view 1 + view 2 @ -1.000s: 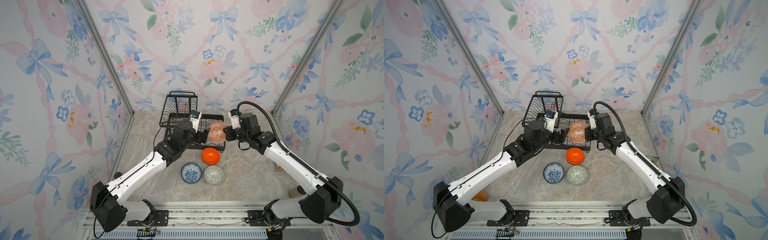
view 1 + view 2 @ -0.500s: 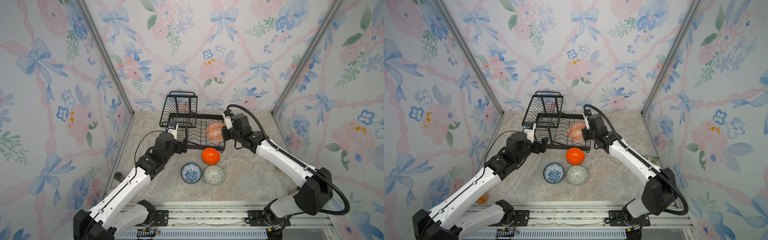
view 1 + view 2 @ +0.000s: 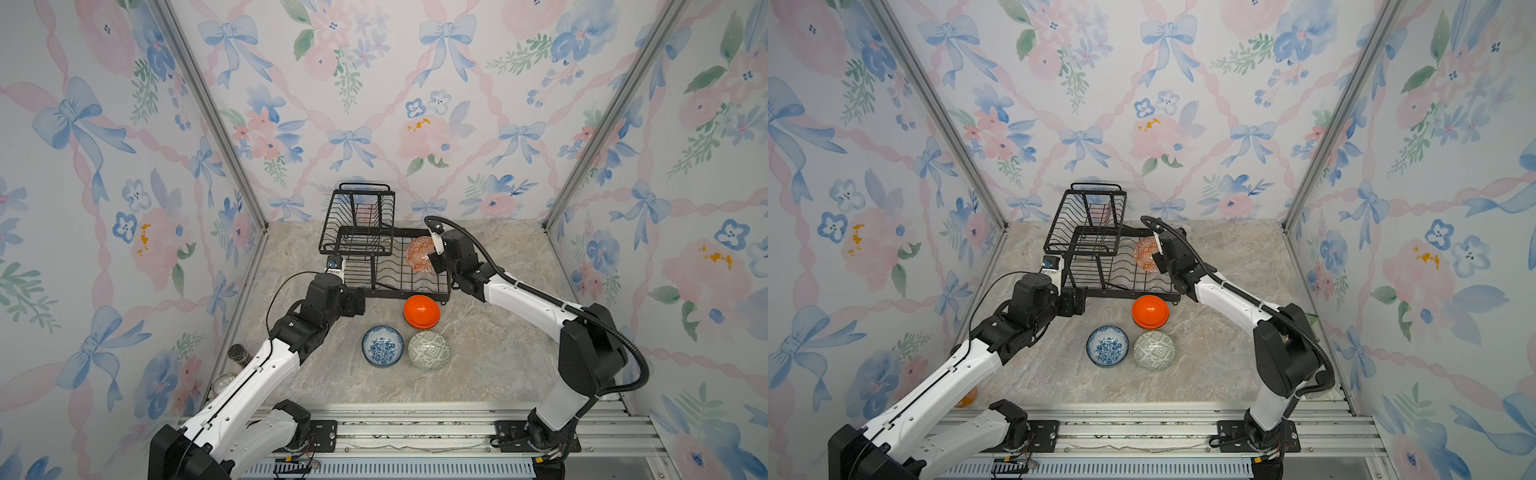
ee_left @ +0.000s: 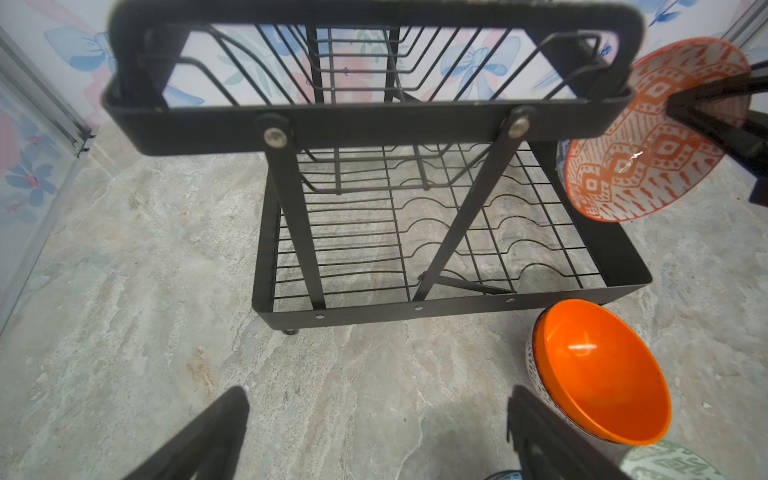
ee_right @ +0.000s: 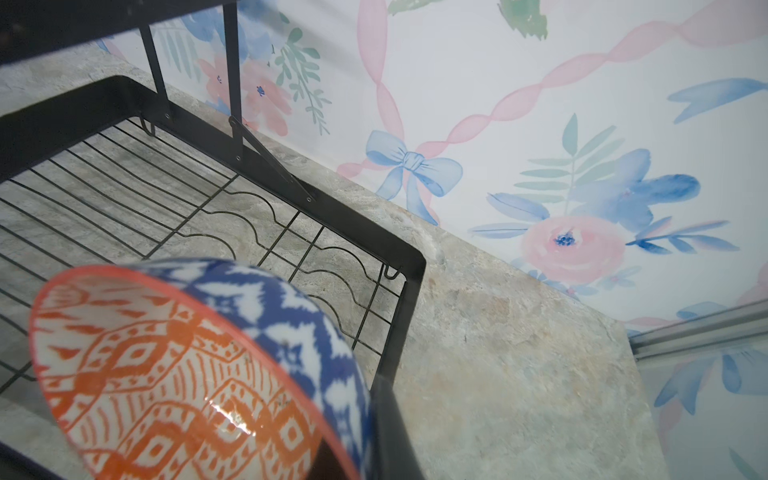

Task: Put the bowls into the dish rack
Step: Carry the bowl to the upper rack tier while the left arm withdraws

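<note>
My R pincer (image 3: 433, 254) clamps the orange-patterned bowl (image 3: 419, 254), tilted, over the dish rack (image 3: 395, 291), frame centre; L pincer (image 4: 376, 424) gapes open, lower left.

The marbled tabletop (image 3: 478, 374) bears the dish rack (image 4: 374, 312), blue floral bowl (image 3: 382, 346), grey-green bowl (image 3: 428, 351) and orange-topped bowl pair (image 3: 421, 311).

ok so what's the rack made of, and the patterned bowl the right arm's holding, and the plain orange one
Black two-tier wire dish rack: likely metal, matte black coating over thin wire and flat strips, bare silvery rivets. Orange-and-white patterned round bowl: probably glazed ceramic, sharp glossy highlight inside, blue pattern outside. Plain orange round bowl: smooth and glossy; ceramic or plastic, can't tell.
</note>
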Action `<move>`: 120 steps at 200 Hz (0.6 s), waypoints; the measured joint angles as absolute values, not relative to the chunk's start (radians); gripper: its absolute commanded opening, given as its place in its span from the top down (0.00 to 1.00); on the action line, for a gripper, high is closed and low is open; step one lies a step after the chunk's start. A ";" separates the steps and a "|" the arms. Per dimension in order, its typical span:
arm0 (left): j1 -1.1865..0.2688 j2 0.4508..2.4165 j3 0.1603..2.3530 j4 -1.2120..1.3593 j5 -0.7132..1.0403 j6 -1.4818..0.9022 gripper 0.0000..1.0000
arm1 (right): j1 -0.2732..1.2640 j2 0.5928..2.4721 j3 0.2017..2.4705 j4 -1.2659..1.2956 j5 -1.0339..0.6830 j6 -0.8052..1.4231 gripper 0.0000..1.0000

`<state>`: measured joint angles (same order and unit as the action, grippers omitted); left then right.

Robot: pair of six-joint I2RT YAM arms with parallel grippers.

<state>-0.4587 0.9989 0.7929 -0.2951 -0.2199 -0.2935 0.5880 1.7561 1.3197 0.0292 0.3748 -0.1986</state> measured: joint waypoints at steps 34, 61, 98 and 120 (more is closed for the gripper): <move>-0.435 1.010 0.772 -0.302 -0.200 -0.301 0.02 | 0.578 1.876 1.399 0.065 0.360 -0.257 1.00; -0.425 1.011 0.767 -0.303 -0.186 -0.301 0.02 | 0.571 1.955 1.477 0.088 0.340 -0.292 1.00; -0.411 1.023 0.762 -0.302 -0.170 -0.301 0.02 | 0.554 2.073 1.612 0.114 0.326 -0.329 1.00; -0.400 1.034 0.756 -0.302 -0.157 -0.305 0.02 | 0.544 2.134 1.673 0.126 0.315 -0.348 1.00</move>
